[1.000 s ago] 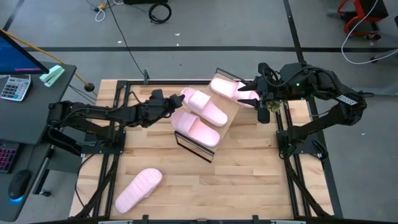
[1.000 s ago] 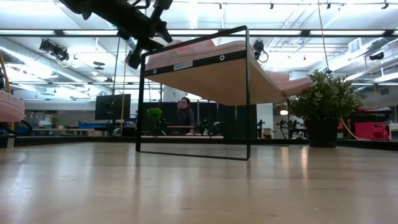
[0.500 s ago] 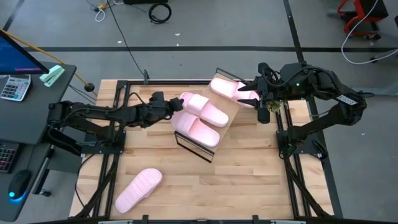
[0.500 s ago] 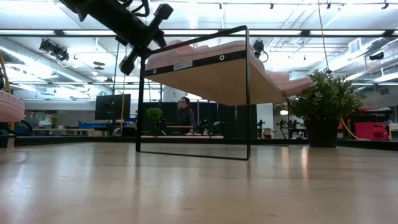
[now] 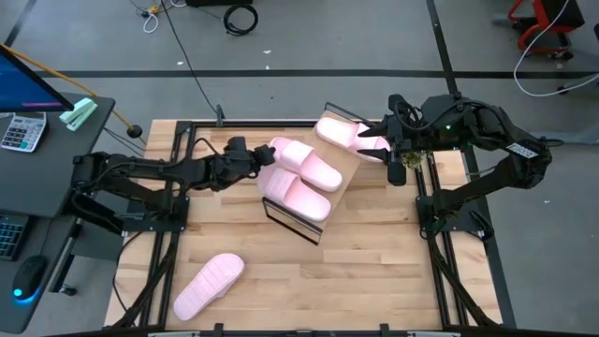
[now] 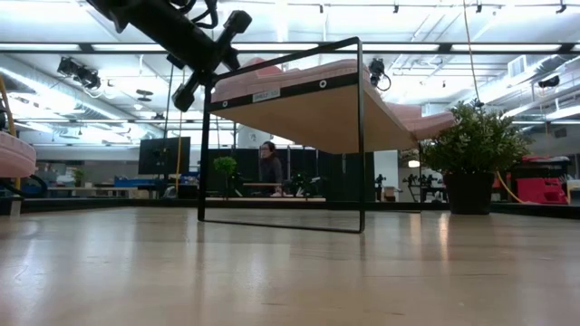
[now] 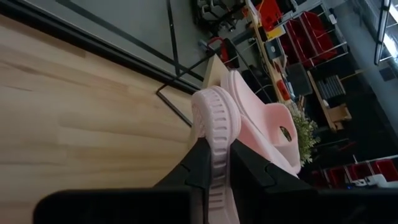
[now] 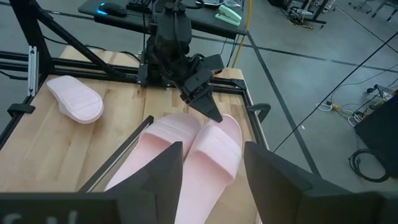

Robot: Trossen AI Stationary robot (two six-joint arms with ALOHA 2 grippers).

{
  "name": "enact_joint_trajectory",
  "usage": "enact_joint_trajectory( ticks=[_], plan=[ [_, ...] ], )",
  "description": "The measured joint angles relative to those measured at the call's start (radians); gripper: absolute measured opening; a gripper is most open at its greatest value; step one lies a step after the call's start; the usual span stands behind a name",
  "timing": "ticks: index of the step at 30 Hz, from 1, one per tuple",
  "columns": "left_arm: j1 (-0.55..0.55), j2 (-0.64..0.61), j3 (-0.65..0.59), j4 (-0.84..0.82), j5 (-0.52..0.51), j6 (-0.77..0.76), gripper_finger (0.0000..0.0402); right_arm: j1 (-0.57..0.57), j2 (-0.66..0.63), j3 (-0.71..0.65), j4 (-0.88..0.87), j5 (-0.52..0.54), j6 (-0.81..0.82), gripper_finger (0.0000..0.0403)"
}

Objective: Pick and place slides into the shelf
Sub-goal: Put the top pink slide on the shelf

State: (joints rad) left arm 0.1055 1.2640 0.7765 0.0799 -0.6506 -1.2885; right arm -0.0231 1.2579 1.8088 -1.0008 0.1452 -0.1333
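Observation:
The shelf stands mid-table, its wood board on a black wire frame. Two pink slides lie side by side on it: one held by my left gripper, and one on its near side that no gripper touches. A third slide lies over the shelf's far right edge and juts out toward my right gripper, which is part open. The fourth slide lies sole up on the table's near left. My left gripper pinches the slide's left end between its two fingers, the ridged rim of the sole running up between them. It comes roughly level from the table's left. The rest of the slide lies on the shelf board. My right gripper is above the third slide's right end, its fingers apart. It comes from the table's right, along the slide. The slide's far part rests on the shelf; the right end juts past the board.
The table's black frame rails run along the left, right and far sides. Bare wood lies in front of the shelf and to its near right. A desk with a calculator and keyboard stands left of the table. Cables cross the floor beyond.
My left gripper has sunk slightly and turned a little at the wrist, still shut on the slide's end, which has moved with it. My right arm and the other slides have stayed put.

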Motion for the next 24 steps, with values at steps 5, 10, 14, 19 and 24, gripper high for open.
enact_joint_trajectory(
  ticks=[5,10,14,19,24],
  plan=[
    [0.015,0.000,0.000,0.001,0.021,0.019,0.0040,0.000,0.000,0.000,0.000,0.000,0.000,0.0177],
    [0.012,0.000,0.000,-0.005,0.039,0.019,0.0049,0.000,0.000,0.000,0.000,0.000,0.000,0.0177],
    [0.006,0.000,0.000,-0.006,0.041,0.021,0.0076,0.000,0.000,0.000,0.000,0.000,0.000,0.0177],
    [-0.015,0.000,0.000,-0.012,0.055,0.022,0.0107,0.000,0.000,0.000,0.000,0.000,0.000,0.0177],
    [-0.024,0.000,0.000,-0.052,0.056,0.018,0.0125,0.000,0.000,0.000,0.000,0.000,0.000,0.0177]
  ],
)
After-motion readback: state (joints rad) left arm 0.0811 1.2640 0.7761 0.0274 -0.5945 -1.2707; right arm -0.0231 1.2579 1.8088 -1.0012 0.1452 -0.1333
